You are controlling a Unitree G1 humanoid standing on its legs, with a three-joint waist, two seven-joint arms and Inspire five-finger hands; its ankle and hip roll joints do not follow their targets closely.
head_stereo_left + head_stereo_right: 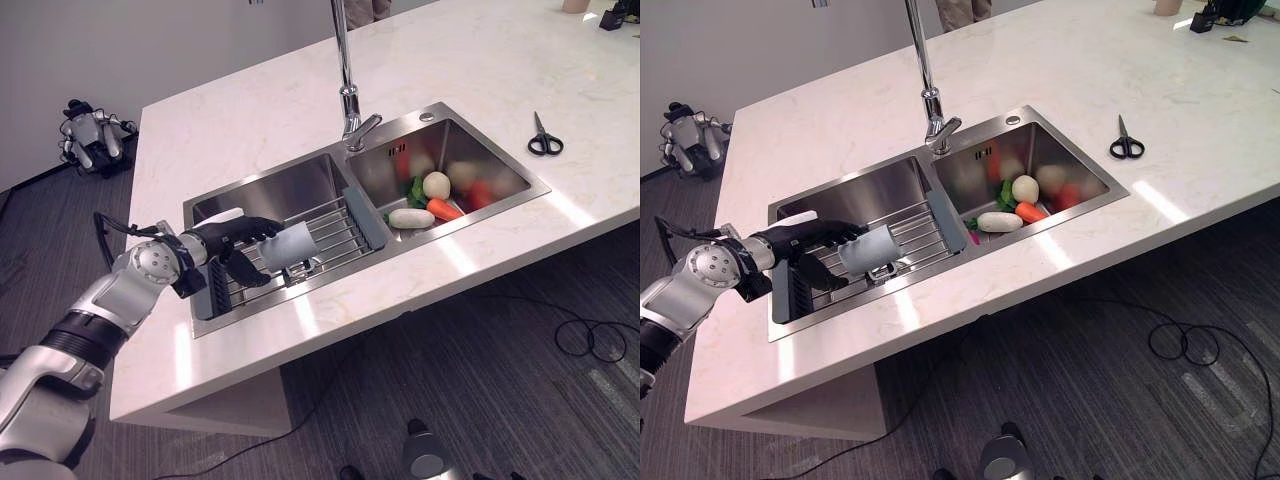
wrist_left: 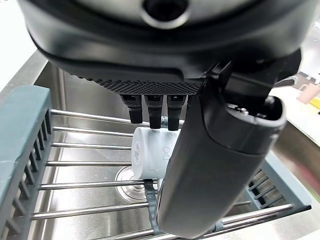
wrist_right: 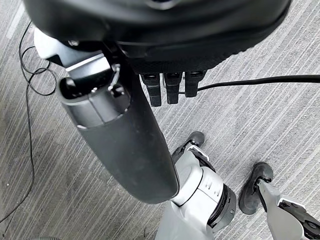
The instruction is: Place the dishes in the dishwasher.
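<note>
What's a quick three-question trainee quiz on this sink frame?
1. True or false: the left hand is curled round the white cup.
2. The cup is over which: A) wire rack in the left basin, B) right basin with the vegetables, C) bare counter?
3. What lies on the counter to the right of the sink?

Key: 1 false. 2 A. 3 scissors.
</note>
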